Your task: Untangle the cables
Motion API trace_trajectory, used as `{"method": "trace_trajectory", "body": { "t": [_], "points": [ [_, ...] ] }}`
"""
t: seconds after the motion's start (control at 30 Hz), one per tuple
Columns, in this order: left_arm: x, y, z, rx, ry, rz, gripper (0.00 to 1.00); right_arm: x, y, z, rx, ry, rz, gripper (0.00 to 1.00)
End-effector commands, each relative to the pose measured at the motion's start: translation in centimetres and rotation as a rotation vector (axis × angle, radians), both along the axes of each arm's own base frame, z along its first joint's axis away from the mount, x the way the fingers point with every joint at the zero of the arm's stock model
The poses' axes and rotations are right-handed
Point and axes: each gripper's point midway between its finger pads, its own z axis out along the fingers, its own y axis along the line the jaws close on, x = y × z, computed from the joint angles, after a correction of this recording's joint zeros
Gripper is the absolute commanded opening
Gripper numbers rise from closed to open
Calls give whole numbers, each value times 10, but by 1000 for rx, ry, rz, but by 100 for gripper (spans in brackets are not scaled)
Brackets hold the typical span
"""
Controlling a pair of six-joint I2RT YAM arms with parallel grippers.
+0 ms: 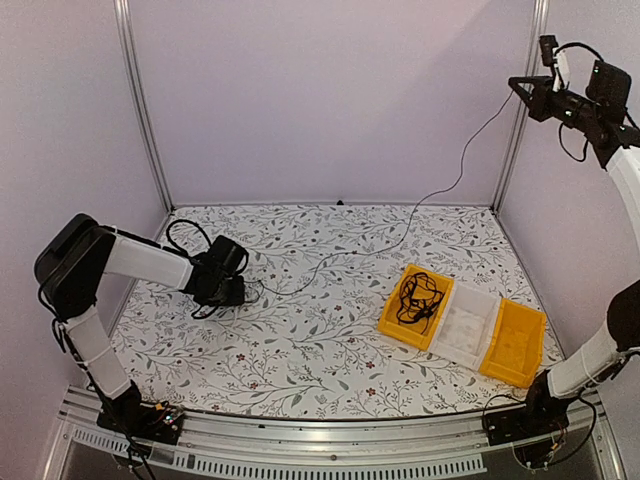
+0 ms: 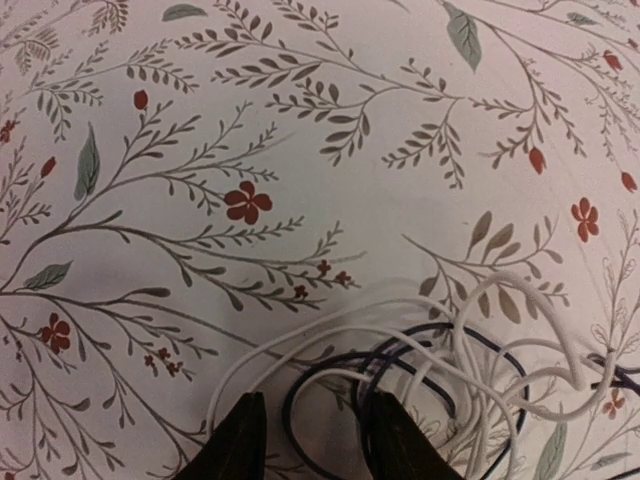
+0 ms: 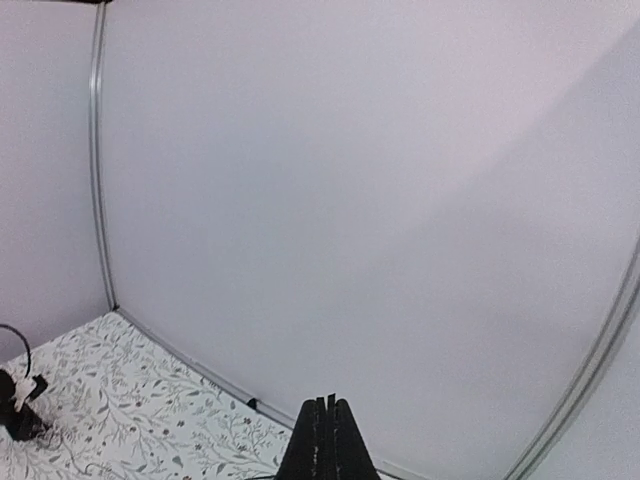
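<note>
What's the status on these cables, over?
Left gripper open, straddling white-and-black cable tangle. Right gripper raised, shut on black cable, hanging slack. Nothing in the way.

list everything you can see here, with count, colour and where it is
tablecloth: one, white floral, covering the table
bins: three, yellow, clear, yellow, in a row at the right
bundled cable: one, black, in the leftmost yellow bin
hanging cable: one, black, from the pile up to the right gripper
tangled cables: at least two, white and dark, piled at the left
left gripper: open, over the pile
right gripper: shut, raised high
</note>
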Motion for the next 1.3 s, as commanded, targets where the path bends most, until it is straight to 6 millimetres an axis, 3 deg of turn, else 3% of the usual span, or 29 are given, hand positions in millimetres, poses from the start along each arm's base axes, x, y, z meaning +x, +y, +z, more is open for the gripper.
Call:
{"method": "trace_trajectory", "body": {
  "t": [0.0, 0.2, 0.37, 0.4, 0.53, 0.6, 0.67, 0.83, 0.93, 1.07, 1.2, 1.27],
  "points": [
    [-18, -1, 0, 7, 74, -52, 39, 12, 80, -99, -265, 160, 157, 0],
    [-21, -8, 8, -40, 62, -57, 39, 36, 152, -196, -382, 336, 281, 0],
    [-26, -18, 15, -105, 33, -86, 39, 19, 229, -254, -526, 386, 497, 3],
    [-26, -19, 16, -115, 28, -88, 39, 15, 246, -268, -552, 396, 546, 8],
    [-29, -26, 22, -168, 7, -108, 39, -14, 307, -306, -612, 450, 776, 42],
    [-29, -30, 25, -192, -8, -121, 39, -16, 332, -337, -652, 500, 832, 48],
    [-29, -32, 27, -203, -14, -127, 39, -18, 350, -356, -675, 530, 869, 50],
    [-28, -40, 29, -235, -12, -143, 39, 4, 383, -411, -735, 564, 830, 54],
    [-29, -45, 33, -249, -15, -156, 39, 20, 393, -433, -738, 589, 783, 57],
    [-32, -52, 36, -265, -14, -174, 39, 34, 398, -477, -765, 627, 742, 59],
    [-34, -56, 35, -269, -8, -186, 39, 47, 405, -501, -759, 621, 698, 59],
    [-35, -57, 35, -267, -4, -192, 39, 52, 413, -503, -730, 613, 695, 58]
  ]
}}
